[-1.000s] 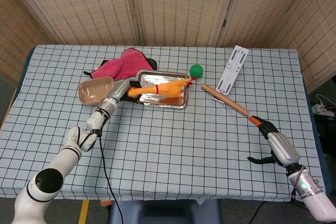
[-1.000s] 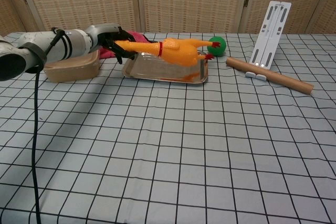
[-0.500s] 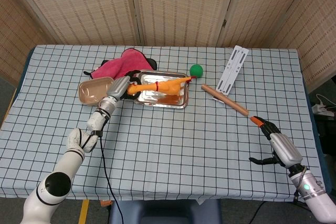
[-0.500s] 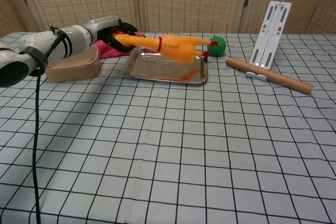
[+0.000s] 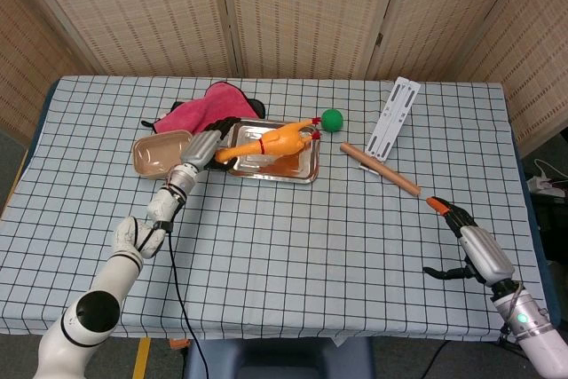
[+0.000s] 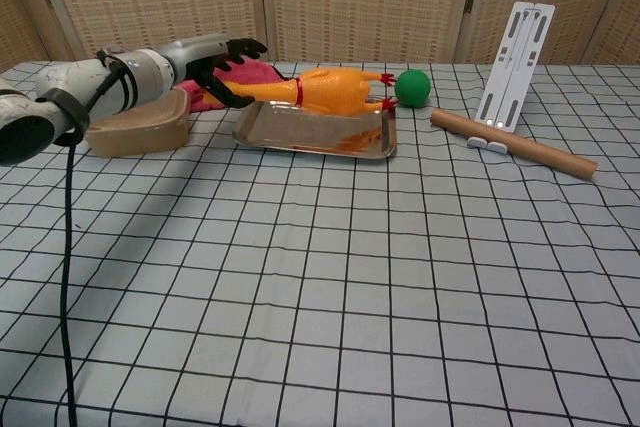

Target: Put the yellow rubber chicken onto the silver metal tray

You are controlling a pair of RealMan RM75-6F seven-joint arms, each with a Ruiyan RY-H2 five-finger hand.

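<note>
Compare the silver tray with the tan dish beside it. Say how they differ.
The silver tray is shiny metal with a low rim; the tan dish is matte and stands taller, with thicker walls. The tray is a rectangle with squarer corners; the dish is more rounded. The yellow chicken is over the tray, while the head view shows nothing in the dish. Both sit on the checked tablecloth, near the left hand.

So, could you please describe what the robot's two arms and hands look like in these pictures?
Both arms are glossy white with rounded segments and grey joints. The left hand has a silver-grey back and black fingers, and a black cable runs along the left arm and hangs loose below it. The right hand is likewise silver-grey with dark fingers, with an orange mark at one fingertip. A small green light shows on the right forearm.
</note>
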